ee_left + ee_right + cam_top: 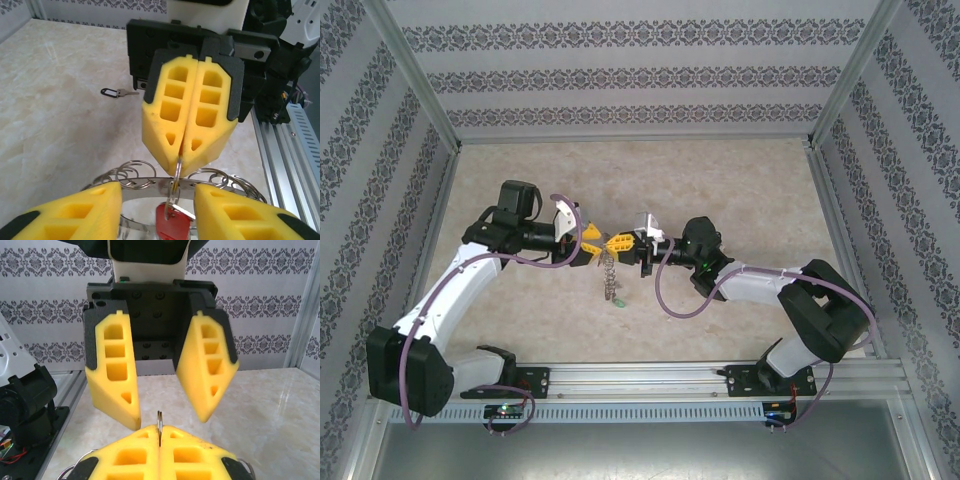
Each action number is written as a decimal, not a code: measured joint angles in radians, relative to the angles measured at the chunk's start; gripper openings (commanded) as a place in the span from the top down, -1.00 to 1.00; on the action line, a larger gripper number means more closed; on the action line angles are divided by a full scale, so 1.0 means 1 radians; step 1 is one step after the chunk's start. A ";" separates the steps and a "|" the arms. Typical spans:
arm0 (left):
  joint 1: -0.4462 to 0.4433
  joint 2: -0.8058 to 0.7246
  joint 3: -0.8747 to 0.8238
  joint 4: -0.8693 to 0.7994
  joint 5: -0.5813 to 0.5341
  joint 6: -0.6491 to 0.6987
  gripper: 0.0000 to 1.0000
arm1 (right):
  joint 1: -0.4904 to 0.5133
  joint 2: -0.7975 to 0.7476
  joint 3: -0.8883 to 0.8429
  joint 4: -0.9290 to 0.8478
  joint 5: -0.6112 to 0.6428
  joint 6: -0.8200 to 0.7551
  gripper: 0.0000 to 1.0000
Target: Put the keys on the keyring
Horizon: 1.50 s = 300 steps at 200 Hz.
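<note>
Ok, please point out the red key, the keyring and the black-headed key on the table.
red key (167,225): left wrist view, its red head.
keyring (142,183): left wrist view, its flat grey rim.
black-headed key (109,92): left wrist view, its black head.

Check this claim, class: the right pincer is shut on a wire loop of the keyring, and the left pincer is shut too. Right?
No. The left pincer is open, its jaws well apart, as the right wrist view shows. The right pincer is indeed shut on a wire loop of the keyring.
</note>
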 measured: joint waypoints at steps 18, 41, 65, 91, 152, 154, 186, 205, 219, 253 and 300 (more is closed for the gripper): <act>-0.006 0.007 0.001 -0.026 0.000 0.024 0.28 | 0.000 0.000 0.003 -0.001 0.000 0.000 1.00; -0.006 0.012 0.003 -0.048 0.001 0.048 0.46 | 0.000 0.000 0.003 -0.005 0.000 0.000 1.00; -0.006 0.013 0.003 -0.050 0.005 0.050 0.43 | 0.000 0.000 0.003 -0.006 -0.001 0.000 1.00; -0.006 0.013 0.003 -0.050 0.014 0.050 0.47 | 0.000 0.000 0.010 -0.013 -0.008 0.000 1.00; -0.010 0.013 0.006 -0.048 0.021 0.044 0.92 | 0.000 0.000 0.023 -0.024 -0.022 -0.001 1.00; -0.010 0.013 0.006 -0.047 0.021 0.045 0.95 | 0.000 0.000 0.023 -0.024 -0.022 -0.001 1.00; -0.010 0.013 0.006 -0.049 0.000 0.046 1.00 | 0.000 0.000 0.025 -0.051 -0.021 -0.019 0.81; -0.011 0.012 0.006 -0.058 -0.032 0.051 1.00 | 0.001 -0.009 0.047 -0.146 -0.014 -0.066 0.63; -0.011 0.006 0.012 -0.071 -0.064 0.061 1.00 | 0.001 -0.040 0.066 -0.272 -0.002 -0.127 0.55; -0.018 -0.003 0.064 -0.153 -0.145 0.111 1.00 | -0.005 -0.148 0.080 -0.477 0.047 -0.251 0.41; -0.085 0.018 0.161 -0.278 -0.268 0.187 1.00 | -0.013 -0.184 0.159 -0.677 0.062 -0.365 0.42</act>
